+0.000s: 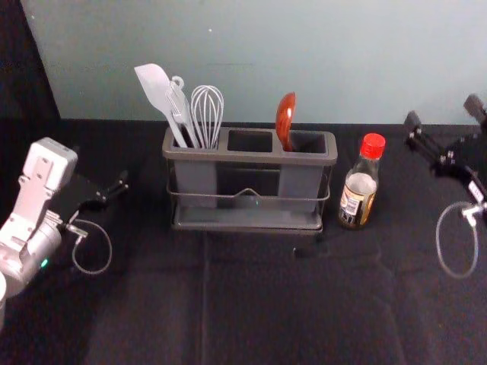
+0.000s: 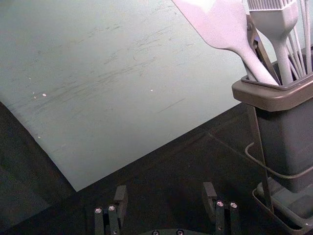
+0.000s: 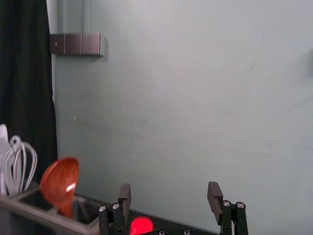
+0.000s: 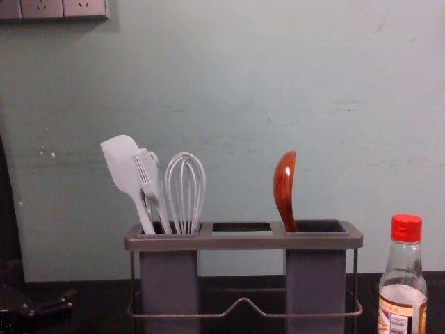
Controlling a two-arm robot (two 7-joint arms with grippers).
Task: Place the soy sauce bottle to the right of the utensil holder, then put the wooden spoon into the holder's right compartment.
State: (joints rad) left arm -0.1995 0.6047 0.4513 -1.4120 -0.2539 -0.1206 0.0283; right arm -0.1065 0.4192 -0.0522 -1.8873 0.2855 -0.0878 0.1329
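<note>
While left pincer [image 2: 165, 195] and right pincer [image 3: 169, 193] flank the holder [image 1: 251, 157], released, the bottle [image 1: 360, 188] stands just right, likely slippery, best gripped mid-body; the spoon [image 1: 285, 118] leans in the right compartment [image 1: 300, 182].

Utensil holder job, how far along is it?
Both steps look done: the soy sauce bottle stands right of the utensil holder, and the wooden spoon leans in its right compartment. Nothing is in hand: the left tool and right tool are open, empty, at either side. With both placed, nothing appears left.
</note>
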